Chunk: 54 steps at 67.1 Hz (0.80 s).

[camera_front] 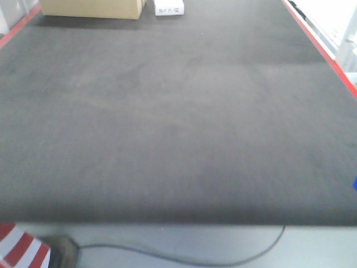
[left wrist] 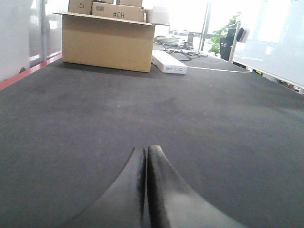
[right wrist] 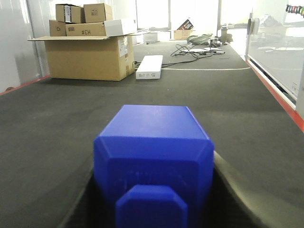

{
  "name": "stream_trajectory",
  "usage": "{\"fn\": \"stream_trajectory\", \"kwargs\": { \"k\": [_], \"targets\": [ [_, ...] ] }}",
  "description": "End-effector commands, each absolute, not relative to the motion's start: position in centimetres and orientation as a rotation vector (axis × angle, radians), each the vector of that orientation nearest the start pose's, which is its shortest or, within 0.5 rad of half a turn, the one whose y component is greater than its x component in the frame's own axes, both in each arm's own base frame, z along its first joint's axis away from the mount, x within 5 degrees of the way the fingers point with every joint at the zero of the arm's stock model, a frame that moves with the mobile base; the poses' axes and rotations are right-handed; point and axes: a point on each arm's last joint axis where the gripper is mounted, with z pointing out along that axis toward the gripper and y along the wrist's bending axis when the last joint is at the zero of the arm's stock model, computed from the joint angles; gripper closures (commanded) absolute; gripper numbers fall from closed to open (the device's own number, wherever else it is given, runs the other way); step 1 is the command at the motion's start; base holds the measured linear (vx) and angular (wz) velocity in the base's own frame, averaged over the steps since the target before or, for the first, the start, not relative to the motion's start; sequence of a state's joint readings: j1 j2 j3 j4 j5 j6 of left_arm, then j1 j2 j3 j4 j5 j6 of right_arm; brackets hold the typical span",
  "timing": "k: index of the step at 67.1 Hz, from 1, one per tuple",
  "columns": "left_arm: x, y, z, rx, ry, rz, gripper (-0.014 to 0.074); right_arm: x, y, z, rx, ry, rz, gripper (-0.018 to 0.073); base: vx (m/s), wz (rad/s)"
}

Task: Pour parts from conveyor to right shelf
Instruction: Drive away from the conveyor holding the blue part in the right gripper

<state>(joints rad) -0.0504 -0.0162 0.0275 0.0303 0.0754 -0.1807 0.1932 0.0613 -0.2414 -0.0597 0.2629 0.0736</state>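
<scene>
1. The right claw [right wrist: 154, 190] is clenched on a bright blue block [right wrist: 152, 137], with one dark finger [right wrist: 83, 202] showing on each side of it. The left claw [left wrist: 146, 156] is pressed shut with nothing between its fingers, well above the belt.
2. The conveyor [camera_front: 167, 111] is largest: a wide, dark grey, felt-like belt with a red strip [camera_front: 321, 47] along its edge, filling the front view.
3. At its far end stands an open cardboard carton [right wrist: 85, 57] with smaller boxes stacked on top, well apart from both claws.
4. Beside the carton lies a flat white box [right wrist: 149, 66], with loose cables [right wrist: 190, 50] behind it. Nothing here seems to block a swing to the right; the right shelf is not in view.
5. The block is in the right claw above the belt. It looks like rigid, smooth plastic, probably light, sturdy and a little slippery. Its flat opposite sides are the natural place to grip.
6. A small stud [right wrist: 151, 206] juts from the face nearest the wrist camera, so that face suits gripping poorly.
</scene>
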Motion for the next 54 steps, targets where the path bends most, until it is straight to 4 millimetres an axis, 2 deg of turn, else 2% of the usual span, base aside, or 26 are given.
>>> {"fn": "stream_trajectory", "kwargs": {
  "k": [1, 54],
  "targets": [
    [5.63, -0.30, 19.77, -0.083, 1.508, -0.174, 0.0603, 4.57, 0.76, 28.23, -0.125, 1.467, 0.149, 0.0564, -0.40, -0.03],
    [5.63, -0.30, 19.77, -0.083, 1.508, -0.174, 0.0603, 4.57, 0.76, 28.24, -0.125, 1.466, 0.149, 0.0564, -0.33, -0.01]
  ]
}}
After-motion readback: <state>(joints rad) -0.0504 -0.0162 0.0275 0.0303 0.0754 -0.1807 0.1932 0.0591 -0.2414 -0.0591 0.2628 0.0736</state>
